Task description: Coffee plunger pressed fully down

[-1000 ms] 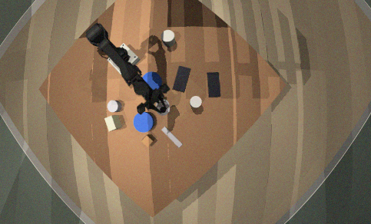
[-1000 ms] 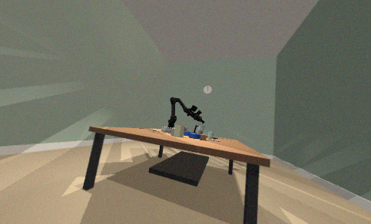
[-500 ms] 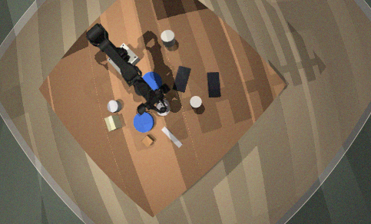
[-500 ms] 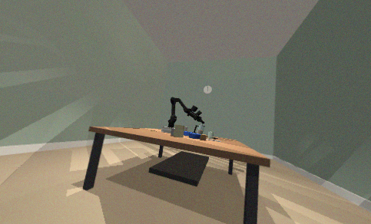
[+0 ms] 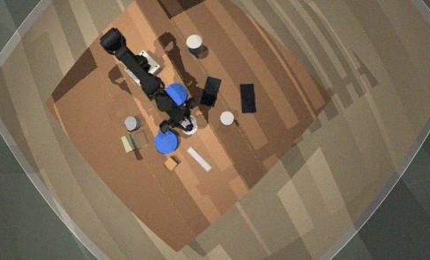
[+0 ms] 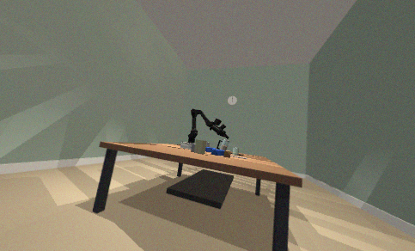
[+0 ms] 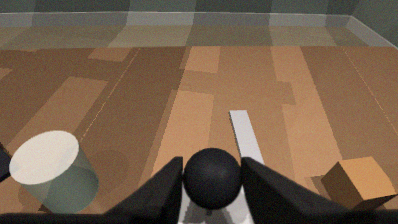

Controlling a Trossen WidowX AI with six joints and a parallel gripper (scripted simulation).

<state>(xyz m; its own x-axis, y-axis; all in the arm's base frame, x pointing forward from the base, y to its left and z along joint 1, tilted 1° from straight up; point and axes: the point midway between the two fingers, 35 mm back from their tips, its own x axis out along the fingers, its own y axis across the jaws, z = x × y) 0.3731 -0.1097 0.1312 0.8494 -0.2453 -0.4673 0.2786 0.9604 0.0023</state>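
In the wrist view my gripper is shut on the black round plunger knob, one dark finger on each side of it. The press body below the knob is hidden there. In the overhead view the gripper sits over the white-rimmed coffee press near the middle of the wooden table. In the side view the arm reaches down to the press, which stands upright on the table.
A pale cylinder stands close to the left of the fingers. A tan cube and a flat white strip lie ahead. Two blue discs, a grey cylinder, an olive box and two dark slabs surround the press.
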